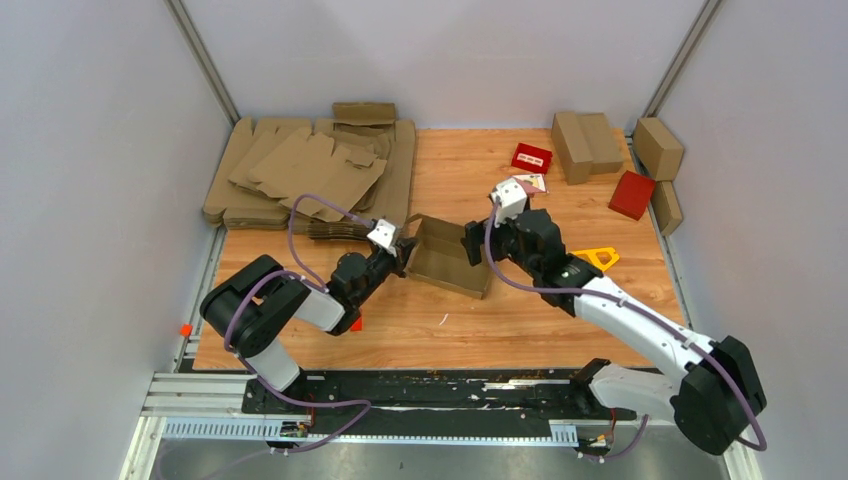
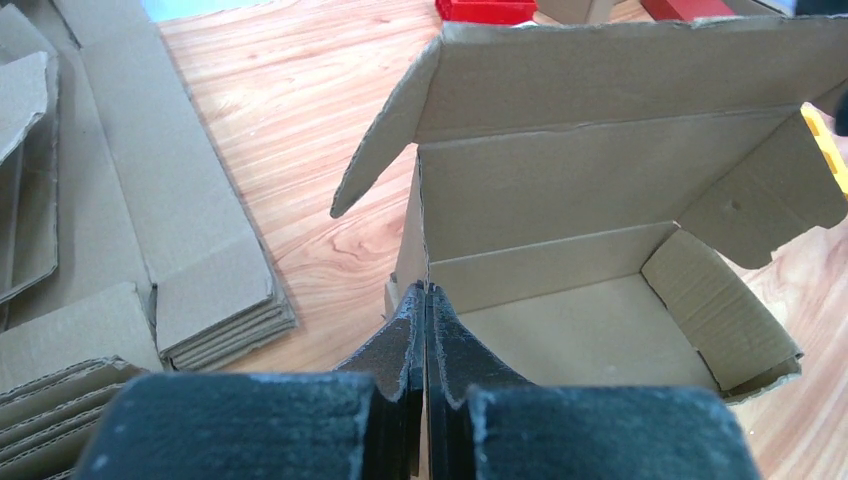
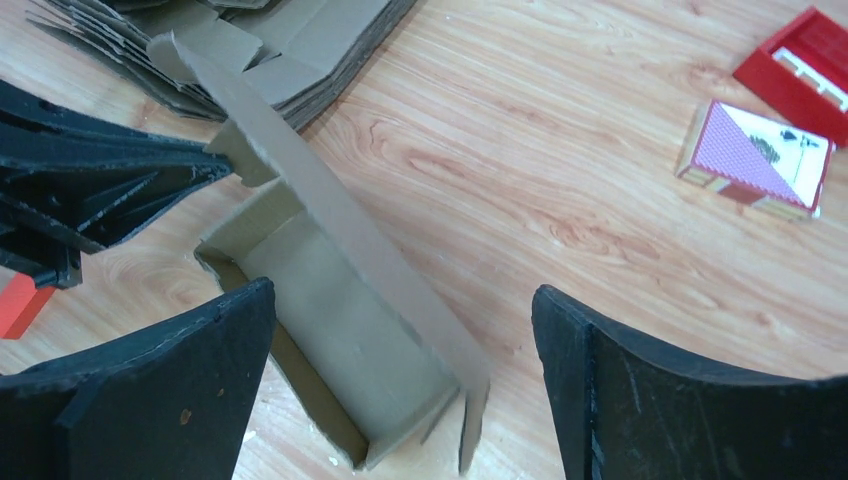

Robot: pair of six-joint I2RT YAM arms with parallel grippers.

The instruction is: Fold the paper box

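Note:
The paper box [image 1: 448, 258] sits mid-table as a half-formed brown tray with its walls up and its lid flap raised [image 2: 620, 70]. My left gripper [image 1: 405, 252] is at the box's left end, its fingers [image 2: 400, 345] pressed together on the thin edge of the end wall. In the left wrist view the box's inside floor [image 2: 580, 330] lies open just past that grip. My right gripper [image 1: 478, 240] hovers over the box's right end, open wide. Its fingertips [image 3: 250, 310] stand on either side of the long wall [image 3: 340, 230] without touching it.
Flat cardboard cut-outs are stacked at the back left [image 1: 300, 170]. Folded brown cartons [image 1: 585, 140] stand at the back right, with two red boxes [image 1: 632, 194] and a small patterned box [image 3: 757, 160] near them. A yellow triangular frame [image 1: 597, 258] lies under the right arm.

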